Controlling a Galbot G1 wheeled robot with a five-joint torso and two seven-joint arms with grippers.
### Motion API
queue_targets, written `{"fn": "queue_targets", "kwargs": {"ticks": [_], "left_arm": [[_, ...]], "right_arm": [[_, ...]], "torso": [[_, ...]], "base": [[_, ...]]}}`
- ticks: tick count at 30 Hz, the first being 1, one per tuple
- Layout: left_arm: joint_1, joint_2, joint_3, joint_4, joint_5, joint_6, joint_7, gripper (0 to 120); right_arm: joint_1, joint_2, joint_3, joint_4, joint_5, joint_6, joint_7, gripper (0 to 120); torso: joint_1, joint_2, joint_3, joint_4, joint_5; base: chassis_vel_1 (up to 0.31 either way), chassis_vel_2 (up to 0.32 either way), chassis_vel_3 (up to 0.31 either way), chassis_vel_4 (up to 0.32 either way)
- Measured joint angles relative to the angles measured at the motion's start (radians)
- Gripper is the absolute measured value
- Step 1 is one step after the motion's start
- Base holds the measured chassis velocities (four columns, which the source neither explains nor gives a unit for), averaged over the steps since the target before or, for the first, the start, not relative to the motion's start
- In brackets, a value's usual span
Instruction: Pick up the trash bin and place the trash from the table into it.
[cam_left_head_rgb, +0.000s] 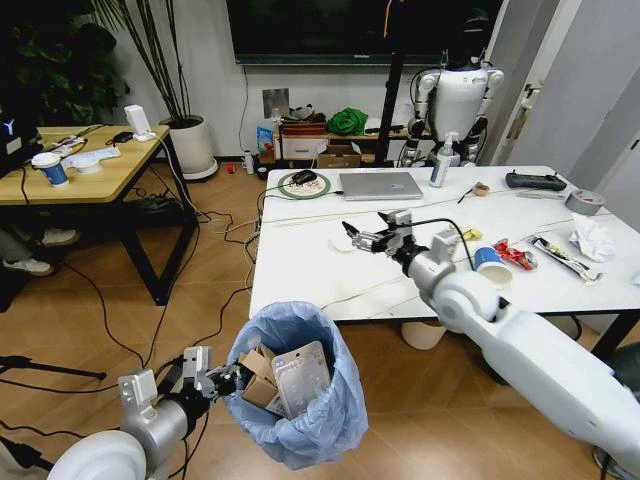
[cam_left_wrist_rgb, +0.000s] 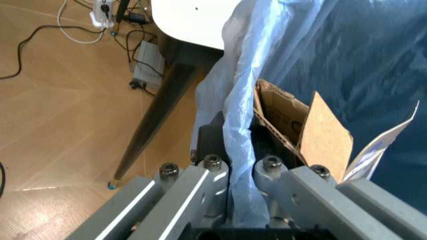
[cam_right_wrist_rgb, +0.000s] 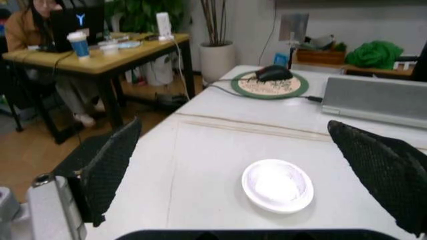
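The trash bin (cam_left_head_rgb: 292, 392), lined with a baggy light-blue bag, hangs beside the table's (cam_left_head_rgb: 300, 280) near left corner. My left gripper (cam_left_head_rgb: 226, 381) is shut on its rim, and the bag (cam_left_wrist_rgb: 235, 150) is pinched between the fingers (cam_left_wrist_rgb: 212, 170). A brown cardboard packet (cam_left_head_rgb: 258, 378) (cam_left_wrist_rgb: 293, 125) and a white packet (cam_left_head_rgb: 302, 375) lie inside. My right gripper (cam_left_head_rgb: 362, 236) (cam_right_wrist_rgb: 233, 127) hovers open over a small white round lid (cam_left_head_rgb: 343, 243) (cam_right_wrist_rgb: 277, 185). A blue-white paper cup (cam_left_head_rgb: 490, 265), red wrapper (cam_left_head_rgb: 515, 255), yellow wrapper (cam_left_head_rgb: 470, 235), long wrapper (cam_left_head_rgb: 565, 257) and white tissue (cam_left_head_rgb: 592, 238) lie on the table's right side.
A silver laptop (cam_left_head_rgb: 380, 185), a mouse on a round pad (cam_left_head_rgb: 303, 180), a bottle (cam_left_head_rgb: 440, 165), a black controller (cam_left_head_rgb: 535, 180) and a grey tape roll (cam_left_head_rgb: 583, 200) line the table's far side. A wood-topped desk (cam_left_head_rgb: 80, 165) stands left. Cables cross the floor. A cream bucket (cam_left_head_rgb: 425, 333) sits under the table.
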Motion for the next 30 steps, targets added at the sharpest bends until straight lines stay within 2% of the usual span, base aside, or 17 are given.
{"fn": "queue_targets", "kwargs": {"ticks": [9, 15, 17, 21, 30], "left_arm": [[0.0, -0.004, -0.003, 0.0, 0.003, 0.0, -0.001, 0], [-0.003, -0.009, -0.003, 0.002, 0.006, 0.0, 0.0, 0], [-0.002, -0.01, -0.003, 0.003, 0.006, 0.0, 0.0, 0], [0.002, -0.014, -0.007, 0.002, 0.009, 0.0, 0.0, 0], [0.014, -0.02, -0.02, -0.005, 0.013, -0.001, 0.002, 0]], "right_arm": [[0.157, 0.072, -0.123, -0.227, -0.055, -0.09, -0.146, 100], [0.222, 0.126, -0.156, -0.295, -0.115, -0.119, -0.183, 100], [0.231, 0.137, -0.158, -0.306, -0.123, -0.122, -0.185, 100], [0.277, 0.232, -0.182, -0.408, -0.213, -0.125, -0.219, 100], [0.292, 0.295, -0.218, -0.518, -0.27, -0.125, -0.255, 100]], "torso": [[0.0, 0.0, 0.0, -0.0002, -0.0001], [0.0, 0.0, 0.0, -0.0004, -0.0002], [0.0, 0.0, 0.0, -0.0002, -0.0002], [0.0, 0.0, 0.0, 0.0001, -0.0002], [0.0, 0.0, 0.0, -0.0001, -0.0001]], "base": [[0.0, 0.0, 0.0, 0.0], [0.0, 0.0, 0.0, 0.0], [0.0, 0.0, 0.0, 0.0], [0.0, 0.0, 0.0, 0.0], [0.0, 0.0, 0.0, 0.0]]}}
